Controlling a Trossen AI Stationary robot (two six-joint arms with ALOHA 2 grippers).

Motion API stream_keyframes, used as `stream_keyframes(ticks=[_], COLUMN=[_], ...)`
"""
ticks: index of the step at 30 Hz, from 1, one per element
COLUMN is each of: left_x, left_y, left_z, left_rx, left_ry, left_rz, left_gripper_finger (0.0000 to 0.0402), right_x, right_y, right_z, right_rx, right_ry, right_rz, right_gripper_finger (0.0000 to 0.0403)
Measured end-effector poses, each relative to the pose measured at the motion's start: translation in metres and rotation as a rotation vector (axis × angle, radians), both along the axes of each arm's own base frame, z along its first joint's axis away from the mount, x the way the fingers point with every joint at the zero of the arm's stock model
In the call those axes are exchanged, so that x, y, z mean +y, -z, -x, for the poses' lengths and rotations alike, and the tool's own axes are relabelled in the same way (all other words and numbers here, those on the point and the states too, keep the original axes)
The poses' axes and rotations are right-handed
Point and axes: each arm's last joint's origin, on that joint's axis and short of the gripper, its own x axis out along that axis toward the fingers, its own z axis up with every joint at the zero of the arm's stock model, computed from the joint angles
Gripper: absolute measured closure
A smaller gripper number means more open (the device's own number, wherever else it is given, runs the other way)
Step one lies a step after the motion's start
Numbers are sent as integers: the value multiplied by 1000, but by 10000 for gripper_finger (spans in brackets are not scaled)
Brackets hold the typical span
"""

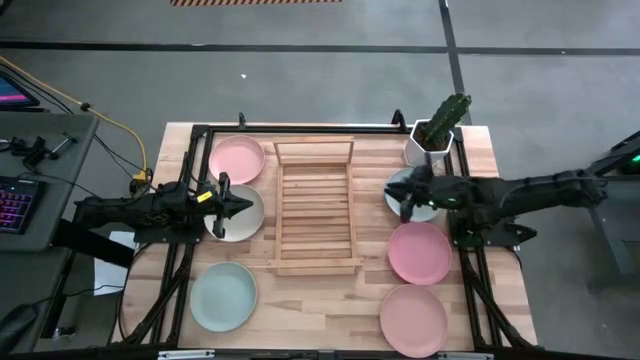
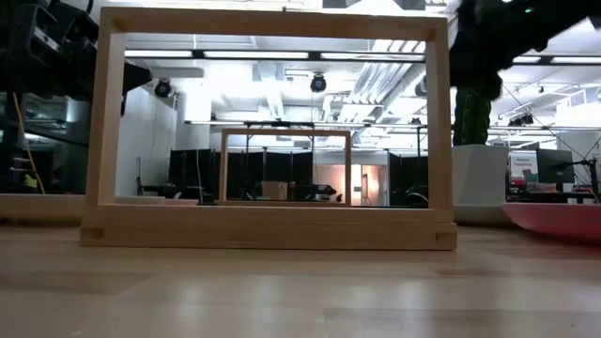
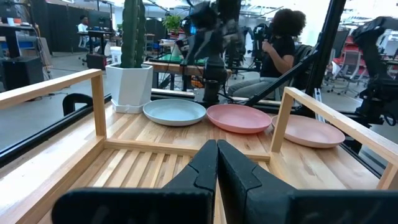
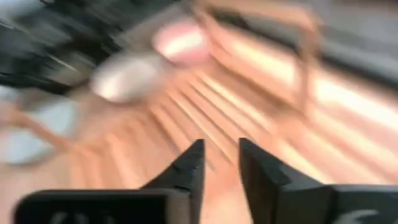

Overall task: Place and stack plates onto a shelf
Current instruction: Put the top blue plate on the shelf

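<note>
Right gripper [image 1: 407, 203] over mint plate [image 1: 400, 190] with fingers slightly apart, nothing held; left gripper [image 1: 243, 204] closed, empty, over cream plate [image 1: 240, 222].

The shelf [image 1: 315, 205] lies mid-surface [image 1: 330, 310]. Three plates [image 1: 236, 159] line the left edge side, three more plates [image 1: 419, 251] the right; a cactus pot [image 1: 431, 140] occupies the far right corner.

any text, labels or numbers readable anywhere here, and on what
None can be read.
The plates, the shelf and the cactus pot carry no print.
The screen in the room in the low view shows marks too small to read.
</note>
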Motion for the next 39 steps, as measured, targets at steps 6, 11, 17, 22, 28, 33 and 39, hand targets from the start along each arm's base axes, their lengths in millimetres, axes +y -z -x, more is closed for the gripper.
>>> stream_keyframes(ticks=[6,11,17,22,28,33,39], left_x=[0,0,0,0,0,0,0], left_y=[0,0,0,0,0,0,0], left_z=[0,0,0,0,0,0,0], left_rx=[0,0,0,0,0,0,0], left_ry=[0,0,0,0,0,0,0], left_rz=[0,0,0,0,0,0,0], left_gripper_finger=[398,398,398,398,398,398,398], right_x=[1,2,4,-1,-6,-5,0], right_y=[17,49,79,101,118,119,92], right_z=[-19,-37,-54,-60,-64,-67,-76], right_rx=[300,455,571,662,734,741,741], right_ry=[138,247,257,303,335,342,263], right_rz=[-175,-235,-250,-243,-224,-208,-149], right_gripper_finger=[217,199,198,198,211,333,392])
